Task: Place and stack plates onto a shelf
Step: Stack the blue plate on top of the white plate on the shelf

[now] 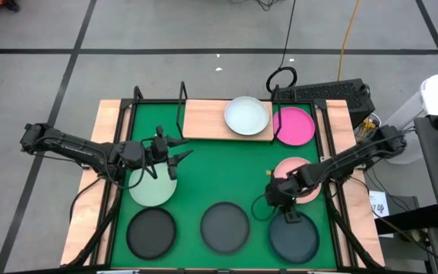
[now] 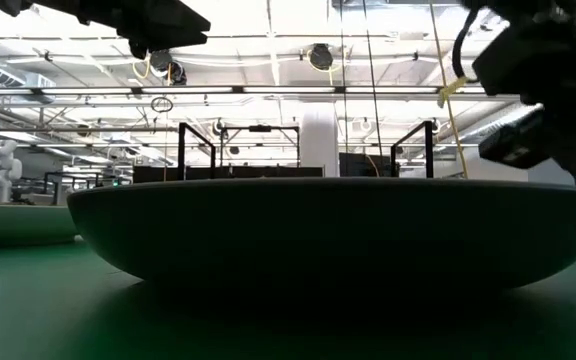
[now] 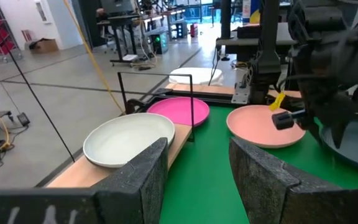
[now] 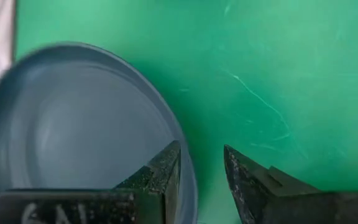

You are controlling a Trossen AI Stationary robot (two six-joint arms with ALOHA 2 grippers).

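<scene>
1. Right gripper [image 1: 287,215] sits low over the near-right dark grey plate [image 1: 294,237], at that plate's far rim, just toward the light pink plate [image 1: 293,180].
2. Right wrist view: the fingers [image 4: 161,171] are apart w/ nothing between them. 1 finger is over the plate's bowl and the other over bare green mat [image 4: 278,68], so they straddle the rim. Rim runs crosswise to the finger gap, which looks right for a pinch straight down.
3. Left gripper [image 1: 167,151] hovers above the mint-green plate [image 1: 153,186], fingers spread, empty, pointing toward the shelf [image 1: 204,120].
4. The shelf holds 1 pale plate [image 1: 246,115]; the magenta plate [image 1: 293,125] lies beside the shelf's right end.
5. Judgement: right arm is nearer the shelf's right end, so its grey plate likely goes next.
</scene>
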